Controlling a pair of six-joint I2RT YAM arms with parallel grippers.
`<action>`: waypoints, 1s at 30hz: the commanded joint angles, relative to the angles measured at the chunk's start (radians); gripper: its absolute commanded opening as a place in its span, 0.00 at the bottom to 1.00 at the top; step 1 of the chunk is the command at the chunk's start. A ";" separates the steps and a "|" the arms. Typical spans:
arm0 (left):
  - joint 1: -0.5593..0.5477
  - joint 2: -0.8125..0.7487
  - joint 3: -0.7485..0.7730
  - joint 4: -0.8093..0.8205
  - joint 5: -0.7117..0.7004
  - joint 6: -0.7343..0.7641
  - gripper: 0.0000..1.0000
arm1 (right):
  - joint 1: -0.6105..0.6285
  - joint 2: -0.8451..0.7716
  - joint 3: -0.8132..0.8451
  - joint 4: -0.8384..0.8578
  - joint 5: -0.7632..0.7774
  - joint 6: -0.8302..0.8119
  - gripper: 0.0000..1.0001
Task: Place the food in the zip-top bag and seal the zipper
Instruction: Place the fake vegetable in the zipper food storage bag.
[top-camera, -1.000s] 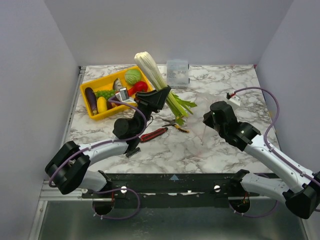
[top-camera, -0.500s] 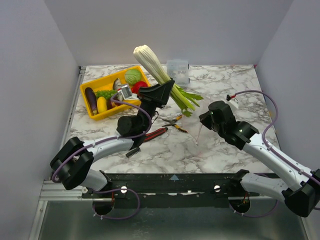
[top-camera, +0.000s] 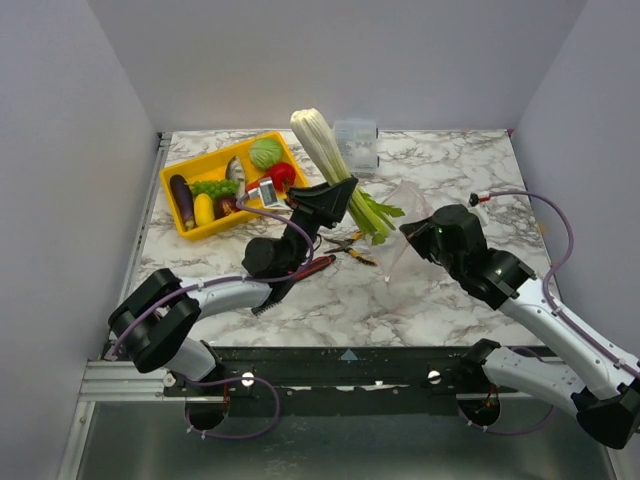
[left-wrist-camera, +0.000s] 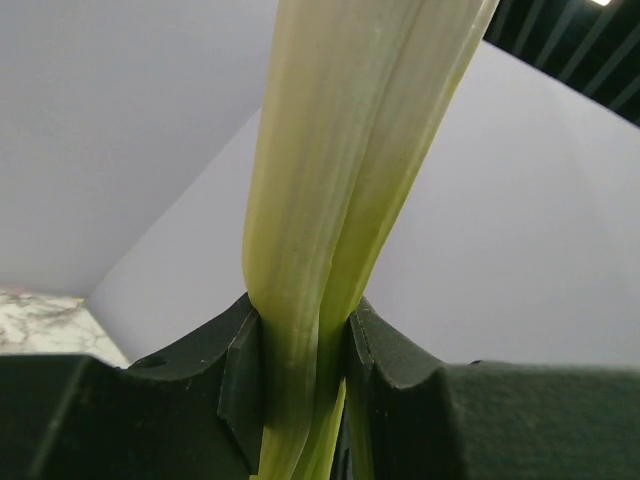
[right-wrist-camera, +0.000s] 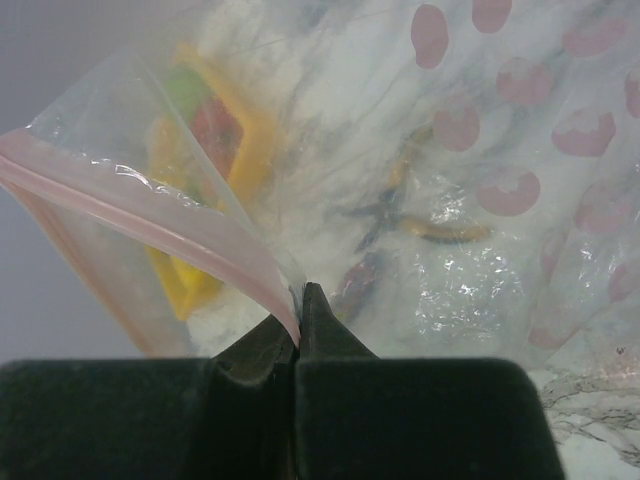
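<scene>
Celery is going to the bag; nothing visibly bagged, zipper unsealed.
Near side: right gripper (right-wrist-camera: 298, 318) is pinching the bag (top-camera: 405, 222) shut-jawed at the zipper (right-wrist-camera: 150, 212), holding it up off the marble. Left gripper (top-camera: 328, 197) is clamping the celery (top-camera: 335, 160) mid-stalk, jaws narrow, with the leafy end pointing at the bag, close to it but not in. Knife (top-camera: 308, 267) and pliers (top-camera: 352, 245) are lying on the table between the two grippers, so dropping low there is looking risky. Bare marble right of the bag is giving room. Farther back, the tray (top-camera: 190, 230) at the left table edge is holding cabbage, tomato, eggplant, grapes, fish and yellow fruit, all left to move. The box (top-camera: 355, 143) is sitting just behind the celery top, near the back wall.
</scene>
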 joint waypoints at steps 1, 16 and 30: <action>-0.004 -0.038 -0.062 0.130 -0.002 0.099 0.00 | -0.003 -0.027 0.028 0.002 -0.008 0.051 0.00; -0.118 0.049 0.033 0.127 -0.131 0.350 0.00 | -0.003 0.009 0.036 0.085 -0.121 0.051 0.00; -0.146 0.090 0.026 0.130 -0.179 0.435 0.00 | -0.003 -0.064 0.027 0.094 -0.076 0.168 0.00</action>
